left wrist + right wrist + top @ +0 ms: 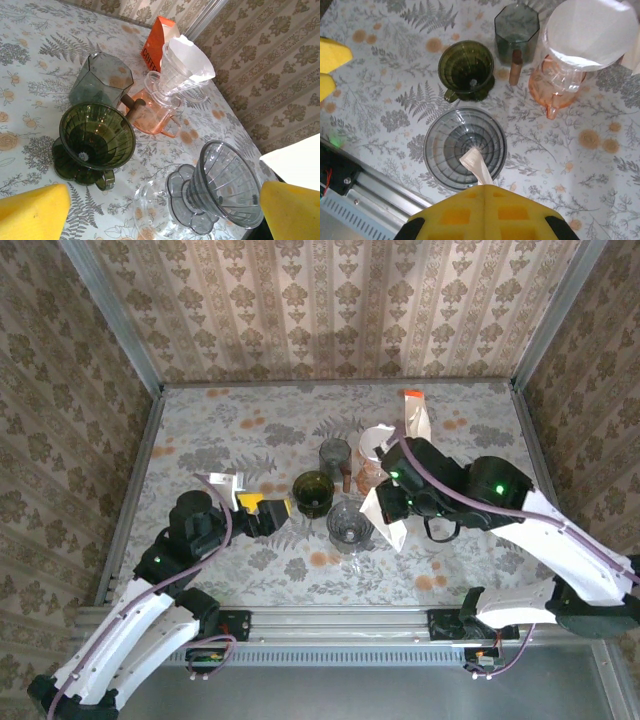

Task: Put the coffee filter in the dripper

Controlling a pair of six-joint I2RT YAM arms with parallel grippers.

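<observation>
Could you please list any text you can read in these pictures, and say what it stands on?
"COFF", the rest hidden: on the orange box, left wrist view.
The same box's print in the top view is too small to read; nothing else is legible.

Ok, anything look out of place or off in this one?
Only slightly: the filter in the shut right gripper is pinched flat, with a creased tip poking out over the grey dripper, rather than opened into a cone. Nothing looks spilled.
</observation>
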